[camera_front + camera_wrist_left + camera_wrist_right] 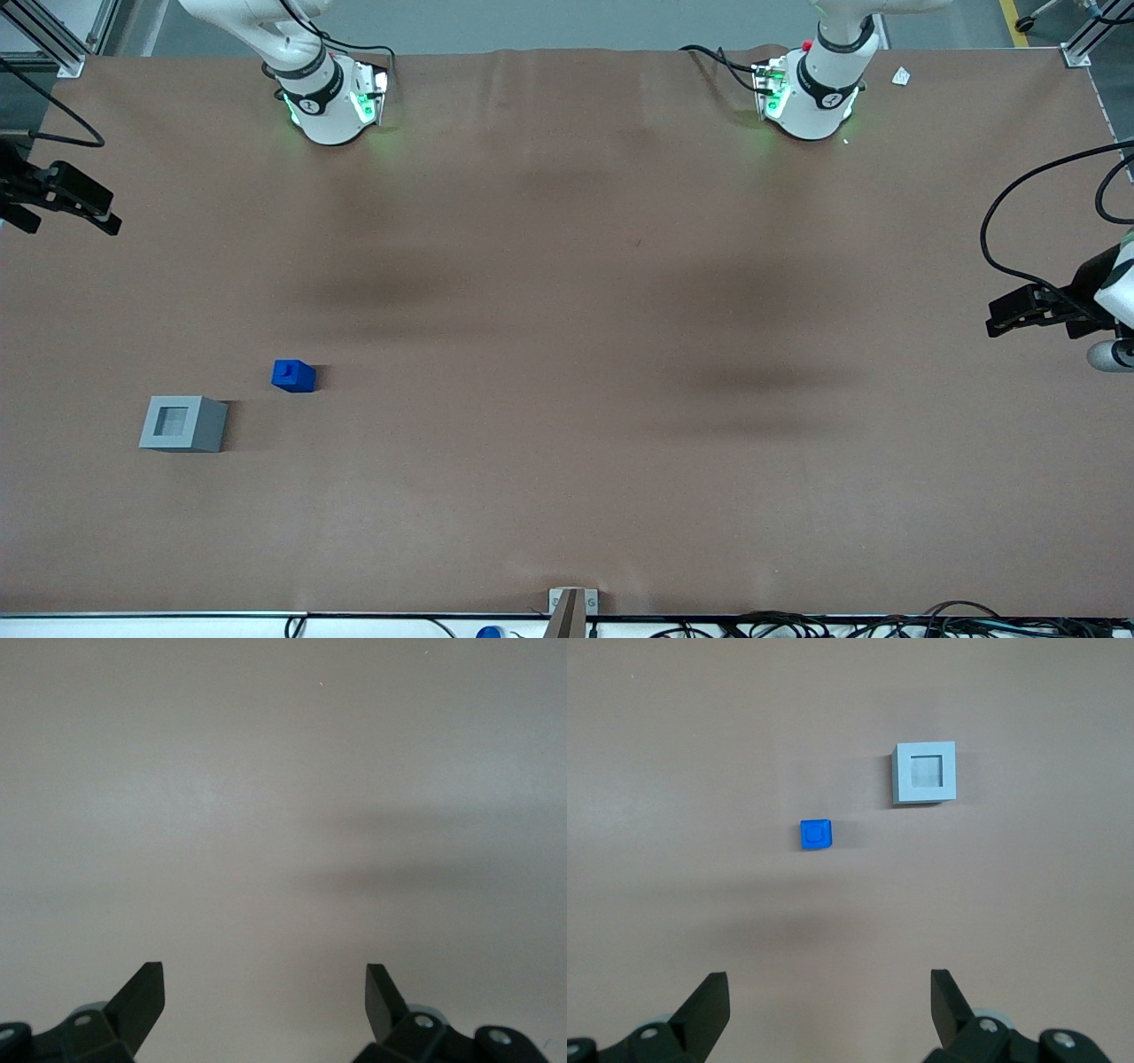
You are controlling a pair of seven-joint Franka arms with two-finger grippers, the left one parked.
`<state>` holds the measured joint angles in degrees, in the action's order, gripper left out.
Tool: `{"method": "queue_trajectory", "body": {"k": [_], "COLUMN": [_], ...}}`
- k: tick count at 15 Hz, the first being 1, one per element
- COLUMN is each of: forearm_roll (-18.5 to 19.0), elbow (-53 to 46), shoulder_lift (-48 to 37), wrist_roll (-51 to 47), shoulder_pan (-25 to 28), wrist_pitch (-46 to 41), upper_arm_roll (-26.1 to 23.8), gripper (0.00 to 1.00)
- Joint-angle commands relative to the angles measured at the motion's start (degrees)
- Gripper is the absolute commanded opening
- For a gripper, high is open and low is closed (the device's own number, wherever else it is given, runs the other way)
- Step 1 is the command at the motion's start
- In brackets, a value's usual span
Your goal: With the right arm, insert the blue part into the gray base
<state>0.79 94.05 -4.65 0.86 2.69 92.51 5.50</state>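
The blue part (293,376) sits on the brown table toward the working arm's end, beside the gray base (183,424) and slightly farther from the front camera. The base's square recess faces up and holds nothing. My right gripper (104,215) hangs above the table's edge, farther from the front camera than both blocks and apart from them. In the right wrist view the gripper (828,981) is open and empty, with the blue part (816,835) and the gray base (925,773) well ahead of its fingertips.
The two arm bases (330,97) stand at the table edge farthest from the front camera. A small white scrap (901,76) lies near the parked arm's base. A metal bracket (571,604) and cables (797,625) line the nearest edge.
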Motion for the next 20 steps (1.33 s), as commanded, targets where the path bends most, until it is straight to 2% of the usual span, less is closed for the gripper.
{"method": "queue_trajectory", "body": {"k": [1,7,14,20], "forearm_roll": [-0.17,-0.35,-0.44,-0.7], "elbow": [-0.1,1.22,8.07,10.62], "shoulder_lift": [2.36,9.39,14.05,19.06], "wrist_roll": [0.64,0.37,0.28,0.2], "shoulder_pan": [0.12,1.62,1.53,1.7], "wrist_pitch": [1.18,7.85,17.7,22.18], "upper_arm_roll": [-0.4,-0.49,-0.58,-0.58], "gripper": [1.0,1.0,1.0,0.99]}}
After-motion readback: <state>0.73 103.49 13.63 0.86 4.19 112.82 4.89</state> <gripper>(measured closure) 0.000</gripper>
